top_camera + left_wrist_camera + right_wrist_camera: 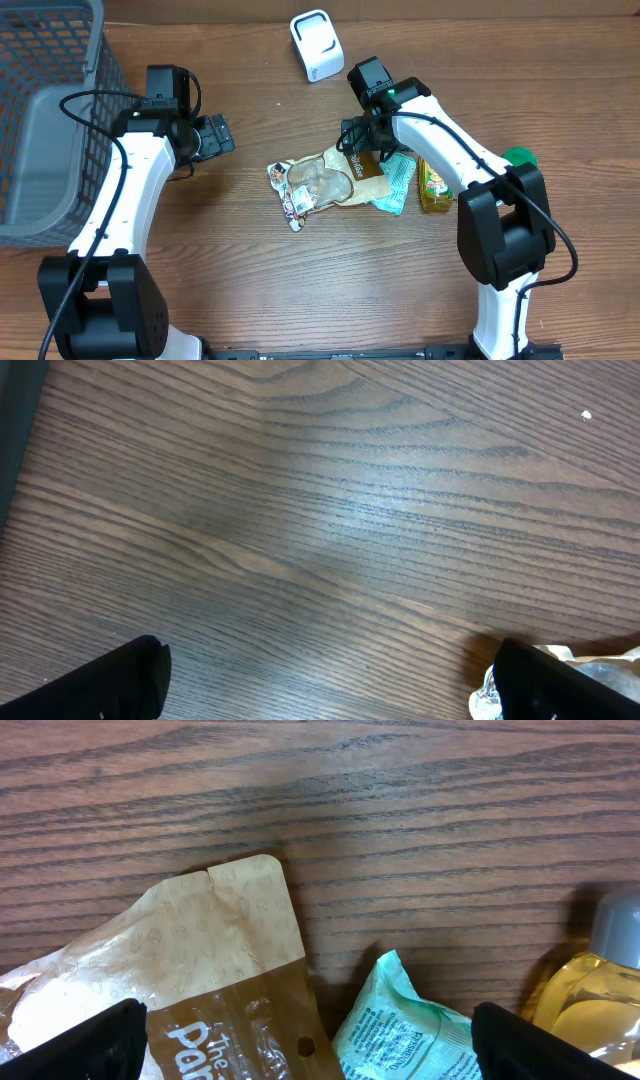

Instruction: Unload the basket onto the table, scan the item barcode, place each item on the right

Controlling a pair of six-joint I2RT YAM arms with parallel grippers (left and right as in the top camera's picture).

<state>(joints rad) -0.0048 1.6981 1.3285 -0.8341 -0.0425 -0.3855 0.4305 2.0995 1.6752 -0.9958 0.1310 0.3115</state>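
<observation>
Dark wood-grain table (250, 250) all round, no real room in shot. From overhead, a white scanner (316, 45) sits at the far edge and a grey mesh basket (60, 40) on the left shows only its grey floor. The brown paper pouch (368, 185) lies mid-table in a heap with a teal packet (402, 185) and a yellow bottle (435, 188). The right gripper (365, 152) hovers over the pouch, jaws spread wide, holding nothing. Its wrist cam picks up the pouch's white lettering, as does the overhead view. The left gripper (218, 138) is also wide and empty over bare wood, well left of the heap.
</observation>
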